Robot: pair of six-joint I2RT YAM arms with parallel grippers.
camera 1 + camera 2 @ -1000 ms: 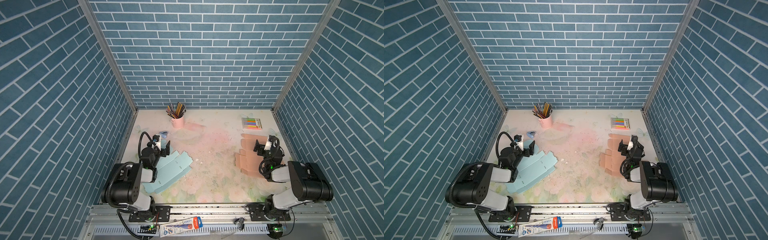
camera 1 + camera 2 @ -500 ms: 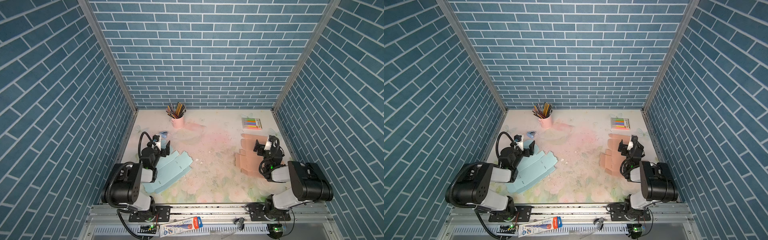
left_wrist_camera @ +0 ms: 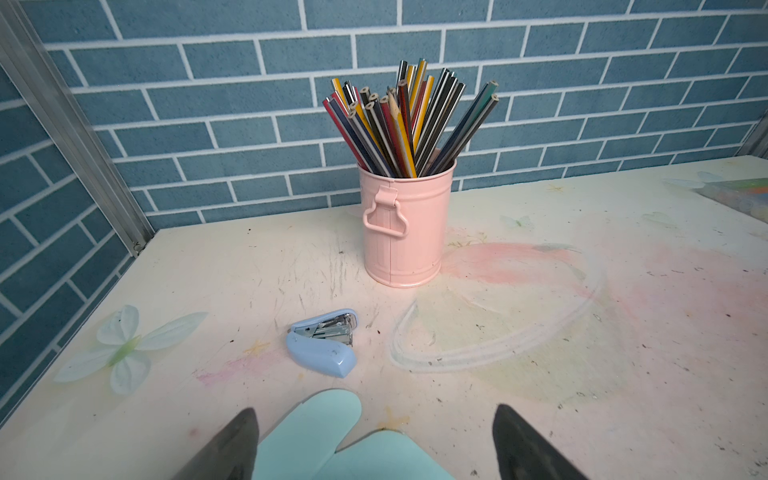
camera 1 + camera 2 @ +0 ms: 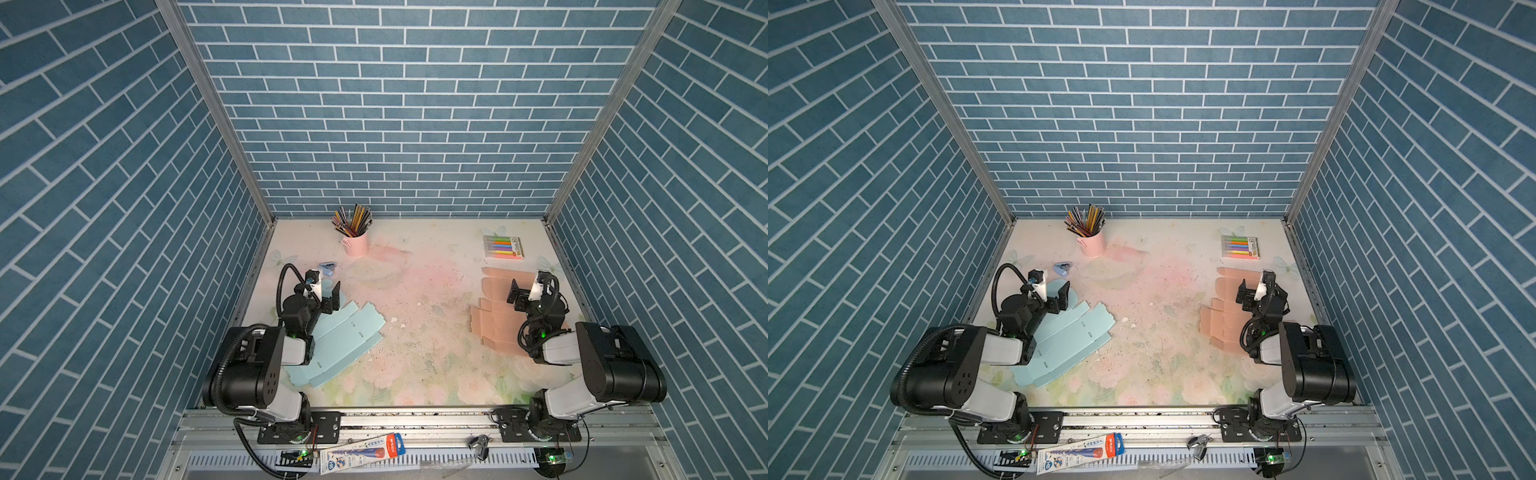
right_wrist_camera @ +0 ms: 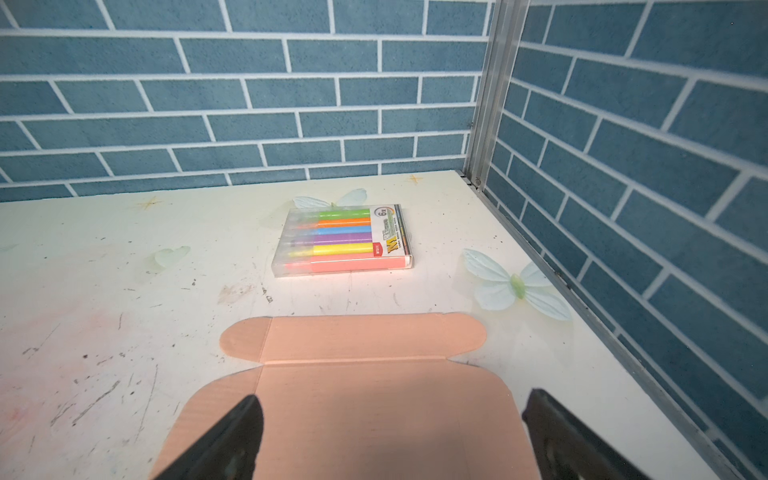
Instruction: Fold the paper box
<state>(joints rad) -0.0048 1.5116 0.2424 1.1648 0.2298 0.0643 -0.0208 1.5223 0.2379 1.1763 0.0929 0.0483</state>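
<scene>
In both top views nothing has shifted since a second ago: both arms, both card blanks and the clutter sit exactly as before. In a top view the left gripper [image 4: 324, 293] hangs spread wide over the far end of the blue paper box blank [image 4: 345, 336]. It lies flat and unfolded on the worktop [image 4: 424, 299], skewed, its near part running under the left arm, close to the left edge. The right gripper [image 4: 525, 293], also spread wide and holding nothing, hovers over the peach paper box blank [image 4: 492, 324], which lies flat with its flaps out, near the right edge. The middle of the worktop between the two blanks is open. A pencil cup [image 4: 356, 245], a stapler [image 4: 328, 269] and a marker pack [image 4: 503, 247] keep to the far side. In the left wrist view the fingers [image 3: 232, 440] stand wide apart, with two rounded flaps of the blue paper box blank [image 3: 324, 428] flat between them. The stapler [image 3: 322, 349] lies just beyond, apart from the flaps, and the pencil cup [image 3: 405, 232] stands farther on by the back wall. In the right wrist view the fingers [image 5: 237, 428] straddle the peach paper box blank [image 5: 365, 345], whose creased end panel and rounded tabs lie flat. The marker pack [image 5: 345, 241] sits beyond it, apart, and the side wall runs close by.
</scene>
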